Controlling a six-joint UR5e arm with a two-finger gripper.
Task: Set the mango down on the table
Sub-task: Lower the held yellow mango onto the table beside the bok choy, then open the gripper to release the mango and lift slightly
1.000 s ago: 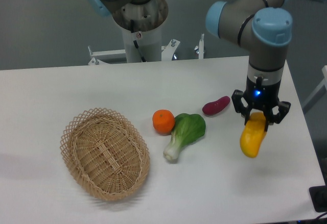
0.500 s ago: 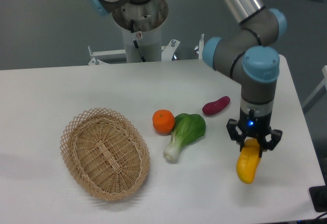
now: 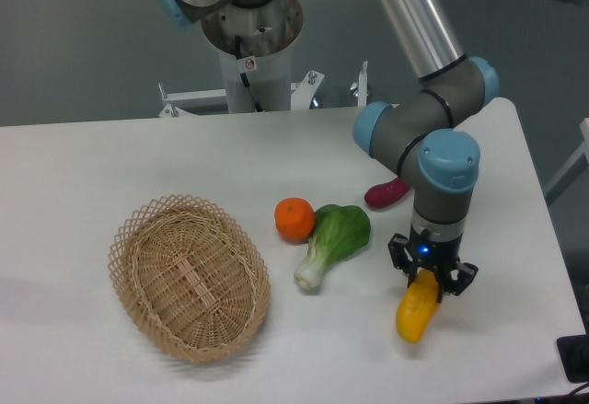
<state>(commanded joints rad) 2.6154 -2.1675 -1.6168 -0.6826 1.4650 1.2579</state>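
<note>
Yellow shading to orange, the mango hangs tilted from the gripper, whose two fingers are pinched onto its upper end, and it now sits lower and further left than it did a second ago, when it dangled nearer the right edge of the table. The arm has swung in and dropped, so that its elbow now hides part of the purple sweet potato. The mango's lower tip is down close to the white tabletop; whether it actually touches, I cannot tell. Over on the left, the wicker basket has not shifted and holds nothing. The orange and the green bok choy lie just beside each other between basket and gripper, right where they were.
</note>
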